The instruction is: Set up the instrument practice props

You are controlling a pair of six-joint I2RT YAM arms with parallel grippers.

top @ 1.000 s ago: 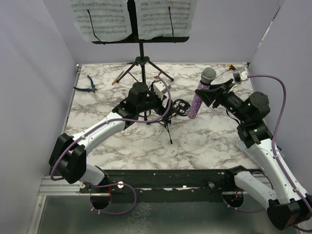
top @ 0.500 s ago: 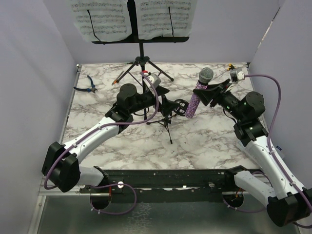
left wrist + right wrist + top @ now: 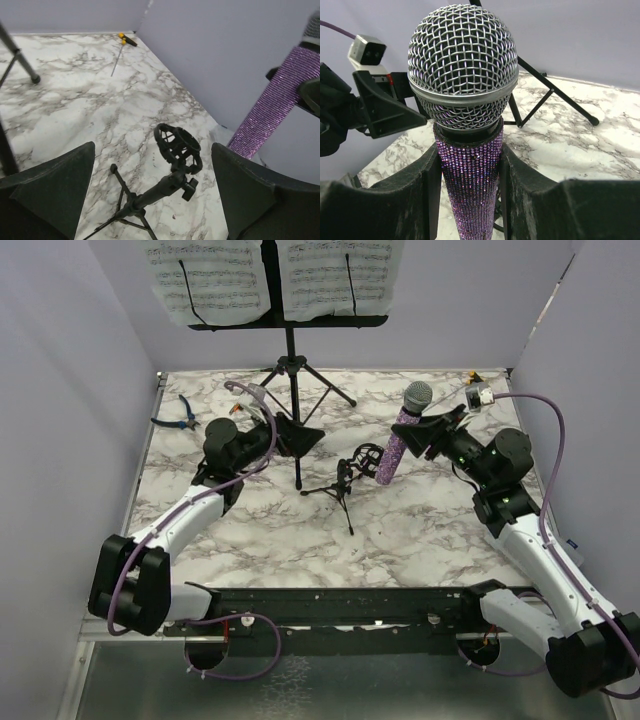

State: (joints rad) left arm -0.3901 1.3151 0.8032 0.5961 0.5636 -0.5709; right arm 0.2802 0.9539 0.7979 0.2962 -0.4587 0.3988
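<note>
Marbled tabletop (image 3: 250,530), grey walls. At top centre, the sheet-music pages (image 3: 215,280) on the music stand (image 3: 291,345) show printed staves too small to read. My left arm stretches in from the lower left, left gripper (image 3: 300,436) spread wide beside the mic stand (image 3: 350,472) at centre. My right arm bends in from the lower right, right gripper (image 3: 418,430) pinching the purple microphone (image 3: 398,445) nearly upright, right of centre.
</note>
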